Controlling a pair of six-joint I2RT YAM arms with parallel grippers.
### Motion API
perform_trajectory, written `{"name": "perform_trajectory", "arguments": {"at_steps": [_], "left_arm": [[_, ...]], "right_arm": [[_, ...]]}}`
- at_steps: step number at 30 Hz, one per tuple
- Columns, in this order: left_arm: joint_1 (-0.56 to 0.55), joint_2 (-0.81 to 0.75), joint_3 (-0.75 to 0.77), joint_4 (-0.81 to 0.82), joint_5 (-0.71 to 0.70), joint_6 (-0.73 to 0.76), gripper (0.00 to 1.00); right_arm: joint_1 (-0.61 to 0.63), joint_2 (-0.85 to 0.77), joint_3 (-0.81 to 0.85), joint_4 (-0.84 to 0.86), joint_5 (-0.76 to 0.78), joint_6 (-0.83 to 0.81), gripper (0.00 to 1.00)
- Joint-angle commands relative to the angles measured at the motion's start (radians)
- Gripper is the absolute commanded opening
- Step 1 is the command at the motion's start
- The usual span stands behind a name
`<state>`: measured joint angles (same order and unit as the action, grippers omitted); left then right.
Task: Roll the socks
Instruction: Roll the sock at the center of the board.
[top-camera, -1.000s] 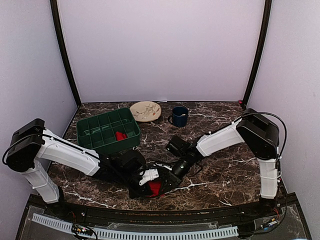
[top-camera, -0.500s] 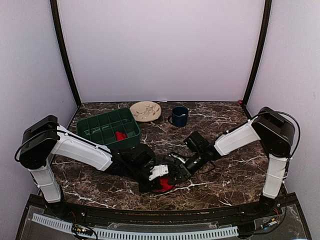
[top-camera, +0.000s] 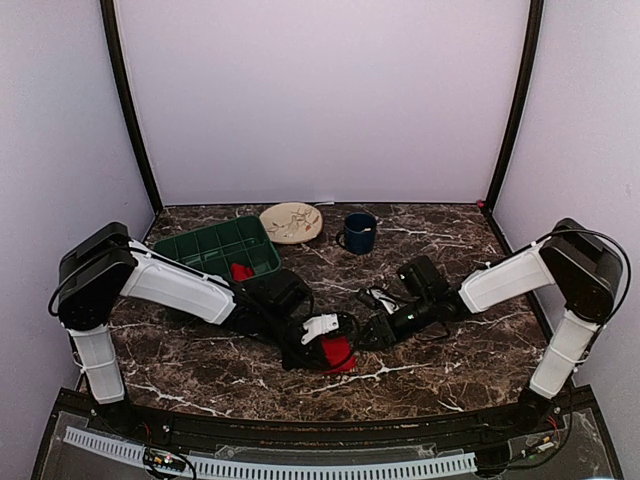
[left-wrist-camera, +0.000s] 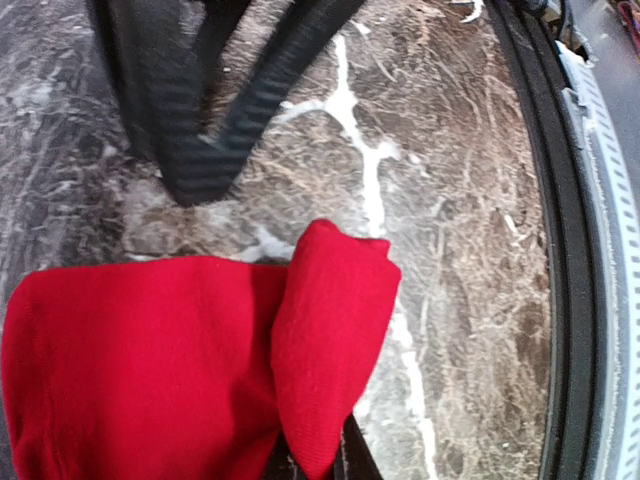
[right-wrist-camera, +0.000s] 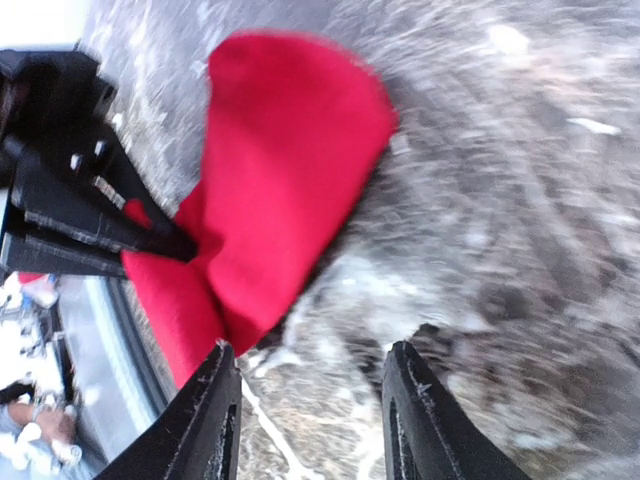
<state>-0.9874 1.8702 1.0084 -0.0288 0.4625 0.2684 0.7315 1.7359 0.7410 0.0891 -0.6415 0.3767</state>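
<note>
Pressed together on a fold of a bright red fabric sock (top-camera: 338, 353), the left jaws hold it in a bunched bundle low over the dark marble counter (top-camera: 450, 350), near the middle of its front edge. Whether the cloth rests on the stone cannot be told. The right jaws stand spread just beside the bundle on its right, their black fingers (right-wrist-camera: 212, 420) empty and seemingly clear of the cloth. The white left arm (top-camera: 180, 288) reaches in low from the left and the white right arm (top-camera: 500, 282) from the right. A second red sock (top-camera: 241, 271), bunched small, lies in a near-right compartment of the green plastic divided tray (top-camera: 205, 250) at rear left. To the tray's right, at the back, stand a round beige plate (top-camera: 291, 222) and a dark blue mug (top-camera: 359, 232).
</note>
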Motion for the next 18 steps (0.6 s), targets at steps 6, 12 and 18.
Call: {"name": "perform_trajectory", "arguments": {"at_steps": [6,12,18], "left_arm": [[0.032,0.048,0.059,-0.126,0.194,-0.055,0.00],[0.071,0.088,0.089,-0.158,0.304,-0.095,0.00],[0.099,0.140,0.130,-0.217,0.388,-0.103,0.00]], "right_arm": [[-0.010,-0.153,-0.098,0.119,0.221,0.021,0.46],[0.015,-0.260,-0.150,0.144,0.301,-0.048,0.47],[0.117,-0.315,-0.170,0.138,0.411,-0.145,0.47]]}}
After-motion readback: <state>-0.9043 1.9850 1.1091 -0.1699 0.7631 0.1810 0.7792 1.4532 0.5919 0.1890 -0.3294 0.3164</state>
